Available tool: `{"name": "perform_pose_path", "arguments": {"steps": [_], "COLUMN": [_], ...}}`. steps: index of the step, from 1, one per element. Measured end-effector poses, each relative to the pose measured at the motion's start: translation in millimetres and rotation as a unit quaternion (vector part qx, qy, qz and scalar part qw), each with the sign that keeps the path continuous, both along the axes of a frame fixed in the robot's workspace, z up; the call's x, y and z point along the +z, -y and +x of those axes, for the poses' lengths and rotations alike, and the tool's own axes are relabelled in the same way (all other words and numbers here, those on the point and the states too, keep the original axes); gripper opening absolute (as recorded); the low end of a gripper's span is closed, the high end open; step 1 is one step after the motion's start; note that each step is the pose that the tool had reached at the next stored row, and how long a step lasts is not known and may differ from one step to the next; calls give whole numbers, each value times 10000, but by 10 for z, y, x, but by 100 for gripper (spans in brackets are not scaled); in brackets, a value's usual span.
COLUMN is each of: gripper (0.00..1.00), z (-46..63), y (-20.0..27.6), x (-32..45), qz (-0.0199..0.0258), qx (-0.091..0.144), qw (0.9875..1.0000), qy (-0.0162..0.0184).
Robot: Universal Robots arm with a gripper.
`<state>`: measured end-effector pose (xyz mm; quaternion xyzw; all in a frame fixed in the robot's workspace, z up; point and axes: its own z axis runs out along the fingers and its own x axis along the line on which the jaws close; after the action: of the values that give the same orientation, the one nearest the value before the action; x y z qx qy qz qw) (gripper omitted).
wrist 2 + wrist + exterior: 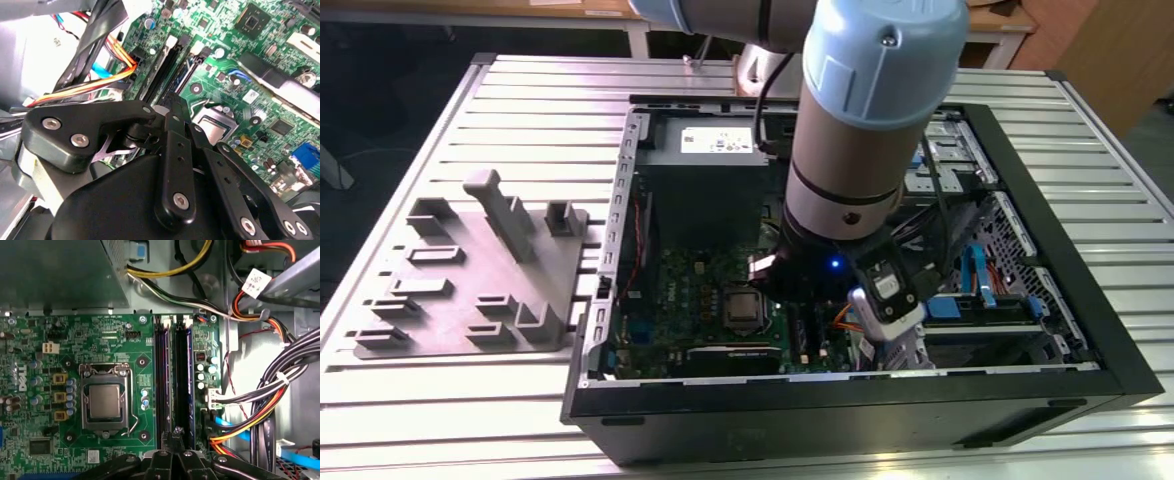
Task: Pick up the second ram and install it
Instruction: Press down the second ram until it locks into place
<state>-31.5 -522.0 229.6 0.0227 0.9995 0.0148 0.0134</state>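
Observation:
In the first wrist view my gripper (173, 436) has its black fingers pressed together. They hang low over the near end of two long black memory slots (161, 375) on the green motherboard (65, 345). In the second wrist view the gripper (172, 102) points at the same slots (165, 62), with nothing visible between the tips. The second ram is hidden; I cannot tell whether a stick sits in either slot. In the exterior view the arm (867, 130) reaches down into the open computer case (854, 400).
A processor socket (105, 402) lies beside the slots. Bundled cables (280, 390) crowd the other side, with a blue flat cable (100, 82) close by. The power supply (700, 150) fills the case's far end. A grey parts fixture (467, 290) stands at the exterior view's left.

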Motion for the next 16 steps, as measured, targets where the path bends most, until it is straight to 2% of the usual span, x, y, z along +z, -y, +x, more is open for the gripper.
{"name": "perform_pose_path", "arguments": {"steps": [8,16], "gripper": [7,7], "z": [0,1], "y": [62,66], "x": [-30,-62], "qz": [1,3], "qx": [0,0], "qw": [10000,10000], "qy": [0,0]}}
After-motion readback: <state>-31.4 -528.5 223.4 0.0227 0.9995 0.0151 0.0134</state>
